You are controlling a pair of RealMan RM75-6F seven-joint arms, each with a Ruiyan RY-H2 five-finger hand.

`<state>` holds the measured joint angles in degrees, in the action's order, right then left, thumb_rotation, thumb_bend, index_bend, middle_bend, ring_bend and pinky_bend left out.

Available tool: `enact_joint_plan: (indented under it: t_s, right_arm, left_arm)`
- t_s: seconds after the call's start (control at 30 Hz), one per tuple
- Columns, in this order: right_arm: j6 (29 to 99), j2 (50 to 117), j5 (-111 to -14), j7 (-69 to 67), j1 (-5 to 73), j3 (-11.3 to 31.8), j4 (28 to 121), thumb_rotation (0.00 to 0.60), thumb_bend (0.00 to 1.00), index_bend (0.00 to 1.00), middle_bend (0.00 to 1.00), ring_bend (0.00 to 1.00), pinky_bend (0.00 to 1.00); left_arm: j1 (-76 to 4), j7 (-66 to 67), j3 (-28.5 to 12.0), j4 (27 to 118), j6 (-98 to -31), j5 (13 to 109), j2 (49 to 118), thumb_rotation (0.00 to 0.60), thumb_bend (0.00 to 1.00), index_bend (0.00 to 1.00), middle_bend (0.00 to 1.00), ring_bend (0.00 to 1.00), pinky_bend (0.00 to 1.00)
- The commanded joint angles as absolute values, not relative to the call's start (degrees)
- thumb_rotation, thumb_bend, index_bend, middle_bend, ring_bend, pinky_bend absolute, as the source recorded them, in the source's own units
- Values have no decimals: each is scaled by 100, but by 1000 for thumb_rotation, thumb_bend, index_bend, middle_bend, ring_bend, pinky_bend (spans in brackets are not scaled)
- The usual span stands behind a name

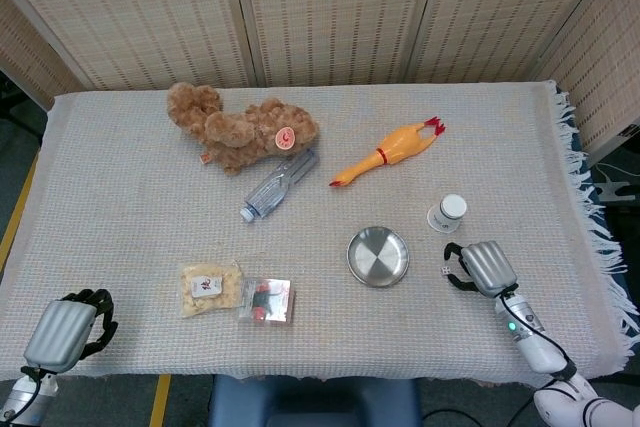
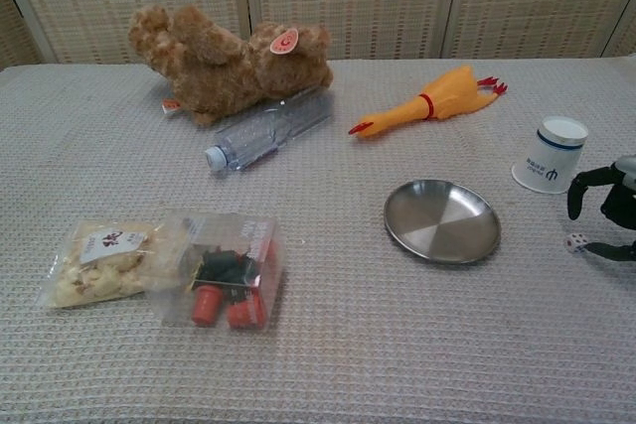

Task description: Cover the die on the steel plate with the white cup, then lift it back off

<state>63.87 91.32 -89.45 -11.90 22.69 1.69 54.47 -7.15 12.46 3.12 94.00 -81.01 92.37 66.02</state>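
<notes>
The small white die (image 2: 576, 242) lies on the cloth, right of the empty steel plate (image 1: 378, 256) (image 2: 442, 221), not on it. The white cup (image 1: 449, 213) (image 2: 550, 155) with a blue band stands upside down behind the die. My right hand (image 1: 478, 267) (image 2: 608, 208) is down at table level just right of the die. Its dark fingers (image 2: 579, 186) arch around the die and spread toward it, holding nothing. My left hand (image 1: 68, 332) rests at the near left table edge with its fingers loosely bent and nothing in them.
A yellow rubber chicken (image 1: 385, 154), a clear bottle (image 1: 279, 185) and a brown plush toy (image 1: 240, 127) lie at the back. A snack bag and a clear plastic package of red and black items sit at the front left. The fringed cloth edge (image 1: 600, 237) runs along the right.
</notes>
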Motion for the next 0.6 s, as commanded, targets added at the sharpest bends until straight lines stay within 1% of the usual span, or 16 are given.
enact_joint_plan:
  t_s: [0.03,0.17,0.37,0.47,0.6]
  right_arm:
    - [6233,9215,-8904,-1277,2369,163,5368,600,212,477,922,795,966]
    - [6127,9293,-8882,-1358,2439,136,5294,600,230,480,922,795,967]
    - [6156,9391,-8850,-1460,2485,146,5169,600,240,502,924,800,969]
    - [6205,9421,-8856,-1525,2493,140,5115,600,246,528,927,805,974]
    - [6306,9428,-8889,-1607,2489,117,5096,600,263,587,931,810,979]
  left_arm:
    - [-712,1235,312,9401,-8114,9244,6596,600,366,278,438,419,574]
    - [-706,1205,310,9398,-8128,9244,6590,600,367,278,440,419,573]
    - [-704,1186,317,9396,-8146,9275,6585,600,366,278,441,419,574]
    - [-705,1188,319,9395,-8143,9277,6586,600,366,279,442,419,574]
    - [-706,1194,318,9398,-8141,9276,6588,600,367,278,442,419,573]
